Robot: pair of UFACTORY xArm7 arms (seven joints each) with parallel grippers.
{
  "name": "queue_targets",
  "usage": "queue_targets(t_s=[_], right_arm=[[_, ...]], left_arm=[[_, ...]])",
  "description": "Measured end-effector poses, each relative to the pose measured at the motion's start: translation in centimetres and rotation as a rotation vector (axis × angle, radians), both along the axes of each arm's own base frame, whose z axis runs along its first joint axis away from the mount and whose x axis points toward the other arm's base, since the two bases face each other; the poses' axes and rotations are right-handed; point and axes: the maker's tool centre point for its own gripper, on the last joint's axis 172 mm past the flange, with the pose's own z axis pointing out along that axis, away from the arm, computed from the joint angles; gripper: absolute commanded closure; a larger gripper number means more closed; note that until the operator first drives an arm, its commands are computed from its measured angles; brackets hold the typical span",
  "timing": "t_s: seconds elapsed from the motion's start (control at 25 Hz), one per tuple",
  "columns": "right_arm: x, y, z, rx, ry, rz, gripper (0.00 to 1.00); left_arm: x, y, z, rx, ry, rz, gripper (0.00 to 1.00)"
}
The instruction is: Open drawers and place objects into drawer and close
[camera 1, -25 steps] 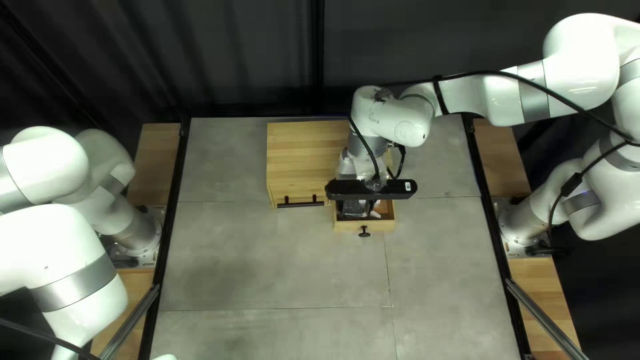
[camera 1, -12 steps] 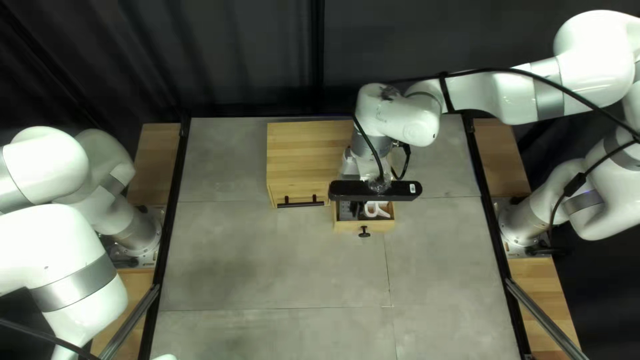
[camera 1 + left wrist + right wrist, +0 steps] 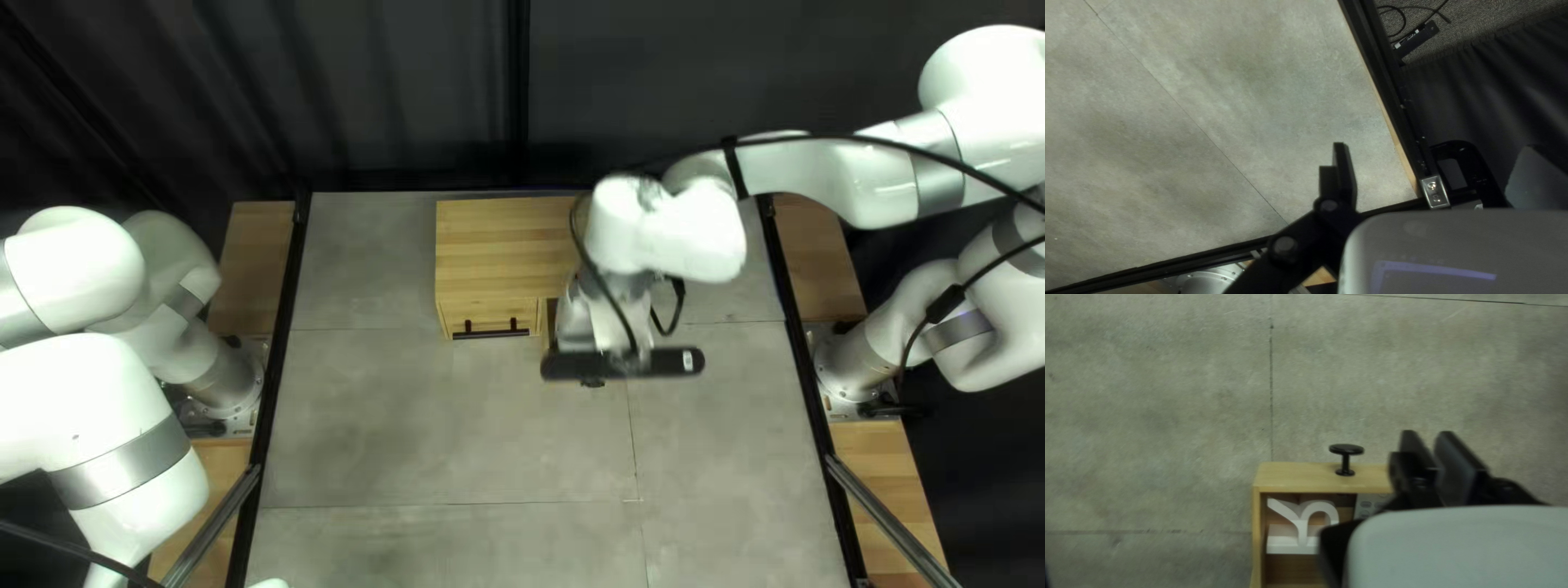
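Right wrist view shows empty claw (image 3: pixel 575 322) slightly parted near drawer edge (image 3: pixel 1306 478), table (image 3: pixel 1383 375) ahead.

Cabinet with its drawer out at the front right

The cabinet (image 3: pixel 490 250) stands on the counter (image 3: pixel 435 436), before the curtain (image 3: pixel 381 87). A handle (image 3: pixel 490 334) is on its front left; the drawer (image 3: pixel 1301 476) juts out at its front right, a knob (image 3: pixel 1345 451) on the drawer's face. Inside lie one item (image 3: pixel 1290 544) toward the cabinet's right and another (image 3: pixel 1366 505) further left. The right arm (image 3: pixel 680 229) overhangs the cabinet's right side.
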Motion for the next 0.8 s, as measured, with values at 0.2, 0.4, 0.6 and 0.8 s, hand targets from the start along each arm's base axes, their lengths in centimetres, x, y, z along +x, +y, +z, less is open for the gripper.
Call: queue_targets(t_s=[0.2,0.4,0.6,0.8], right_arm=[[-0.5,0.5,-1.0,-0.04,0.006,-0.012,0.0],[-0.7,0.8,-2.5,-0.086,0.027,-0.048,0.0],[-0.7,1.1,-4.2,-0.14,0.028,-0.062,0.0],[-0.5,1.4,-5.1,-0.174,0.028,-0.052,0.0]], left_arm=[[0.0,0.0,0.0,0.0,0.0,0.0,0.0],[0.0,0.0,0.0,0.0,0.0,0.0,0.0],[0.0,0.0,0.0,0.0,0.0,0.0,0.0],[0.0,0.0,0.0,0.0,0.0,0.0,0.0]])
